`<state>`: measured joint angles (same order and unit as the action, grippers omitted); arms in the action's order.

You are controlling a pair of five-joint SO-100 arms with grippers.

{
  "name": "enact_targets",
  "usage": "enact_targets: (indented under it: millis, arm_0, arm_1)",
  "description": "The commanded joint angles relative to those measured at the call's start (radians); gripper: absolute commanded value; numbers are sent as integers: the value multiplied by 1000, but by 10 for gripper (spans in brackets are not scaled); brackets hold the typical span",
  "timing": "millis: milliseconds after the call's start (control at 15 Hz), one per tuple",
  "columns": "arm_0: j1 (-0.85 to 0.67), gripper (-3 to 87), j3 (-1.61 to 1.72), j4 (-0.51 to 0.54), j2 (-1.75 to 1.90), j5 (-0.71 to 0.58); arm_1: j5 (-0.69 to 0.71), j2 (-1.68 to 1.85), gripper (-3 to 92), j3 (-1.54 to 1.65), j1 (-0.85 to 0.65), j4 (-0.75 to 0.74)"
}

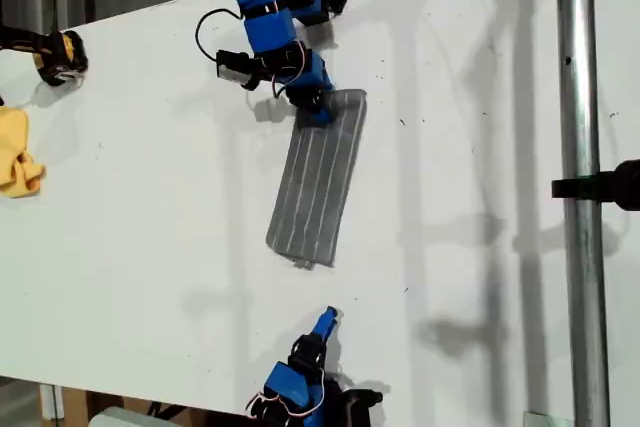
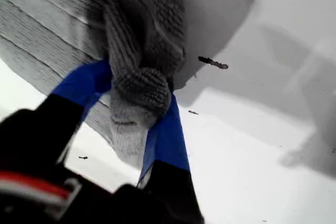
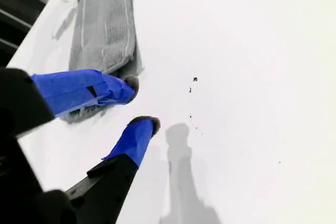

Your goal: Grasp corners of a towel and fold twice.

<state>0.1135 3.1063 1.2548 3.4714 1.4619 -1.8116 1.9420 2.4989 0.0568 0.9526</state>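
Clamped on a bunched bit of the towel, my first gripper has both blue jaws pressed against a knot of grey cloth, at the towel's end nearest the exterior view's top edge. In the exterior view this gripper sits on that upper end of the towel, which lies folded into a long narrow strip on the white table, running down and slightly toward that view's left, white stripes along its length.

My second gripper hangs with its jaws parted and nothing between them, just off the towel's other end. In the exterior view it is below the strip, apart from it.

Near the exterior view's left edge lies a yellow cloth; a metal pole stands at that view's right.
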Motion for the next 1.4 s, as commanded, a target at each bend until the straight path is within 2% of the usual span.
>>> enact_targets:
  millis: [0, 133, 267, 400, 600, 733, 800, 867, 1000, 1133, 1333]
  arm_0:
    - [5, 107, -5, 2, 6, 9]
    - [2, 106, -6, 0, 6, 8]
    - [-5, 104, -9, -5, 6, 5]
    - [-3, 101, -14, -6, 6, 5]
    - [-6, 101, -14, -9, 6, -3]
    - [-6, 101, -15, -11, 6, -8]
    - [-3, 101, -15, -11, 6, -8]
    - [-6, 101, -15, -11, 6, -14]
    - [-8, 101, -15, -12, 6, -18]
    - [-8, 100, -17, -14, 6, -20]
    - [2, 98, -17, -12, 6, -12]
  arm_1:
    - [12, 20, -1, -31, 2, -20]
    - [37, 31, -2, -40, -2, -64]
    - [67, 187, -2, -35, -23, -21]
    - [51, 535, -2, 46, -23, 178]
    - [-98, 1098, -2, 153, 67, 540]
    - [-118, 1164, -2, 190, 89, 523]
    - [-80, 1150, -2, 183, 58, 483]
    - [3, 1094, -2, 164, -2, 379]
    - [167, 739, -2, 11, -103, 135]
    - [265, 454, -2, -95, -155, -103]
    - [362, 97, -2, -325, -184, -256]
